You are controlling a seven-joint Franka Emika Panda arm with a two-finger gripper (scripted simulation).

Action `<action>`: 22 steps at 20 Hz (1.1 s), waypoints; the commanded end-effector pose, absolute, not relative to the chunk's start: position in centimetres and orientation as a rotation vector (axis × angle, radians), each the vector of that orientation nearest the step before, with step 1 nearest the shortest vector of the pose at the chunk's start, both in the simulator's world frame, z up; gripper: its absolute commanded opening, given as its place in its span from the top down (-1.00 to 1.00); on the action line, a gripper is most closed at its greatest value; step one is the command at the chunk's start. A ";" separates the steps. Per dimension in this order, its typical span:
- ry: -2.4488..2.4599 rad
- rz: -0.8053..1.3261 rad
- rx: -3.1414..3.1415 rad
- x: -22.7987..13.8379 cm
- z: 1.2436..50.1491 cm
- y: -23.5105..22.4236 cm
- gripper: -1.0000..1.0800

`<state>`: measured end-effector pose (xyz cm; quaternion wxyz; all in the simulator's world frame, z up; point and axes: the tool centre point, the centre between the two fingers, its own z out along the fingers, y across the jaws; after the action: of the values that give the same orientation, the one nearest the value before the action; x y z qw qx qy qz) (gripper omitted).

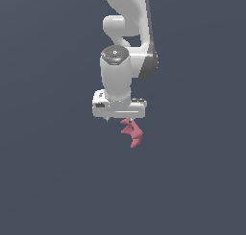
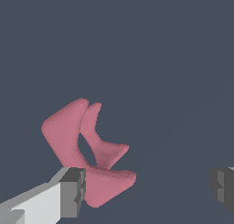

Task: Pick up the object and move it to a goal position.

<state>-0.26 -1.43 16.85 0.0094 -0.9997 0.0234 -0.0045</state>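
Object (image 2: 87,150) apparently touching one end effector (image 2: 148,189) finger.

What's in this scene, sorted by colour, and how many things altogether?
White: 1, the robot arm with its tool
Pinkish-red: 1, the small jagged object
Total: 2

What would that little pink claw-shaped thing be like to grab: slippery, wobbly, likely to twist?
The pink piece looks rigid, so probably no flopping. Its curved, jagged lobes offer few flat faces, so it may twist or slip between the hand's fingers. It sits beside one finger, off-centre, so closing could nudge it sideways.
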 end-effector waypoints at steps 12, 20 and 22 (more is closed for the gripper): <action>0.131 0.029 -3.092 -0.6 16.8 -0.8 -0.92; 0.041 0.025 -3.101 -0.6 16.6 -0.4 -0.92; -0.010 0.023 -3.104 -0.6 16.4 -0.2 -0.92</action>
<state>-0.58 -0.35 16.54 0.0198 -0.9997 0.0082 0.0076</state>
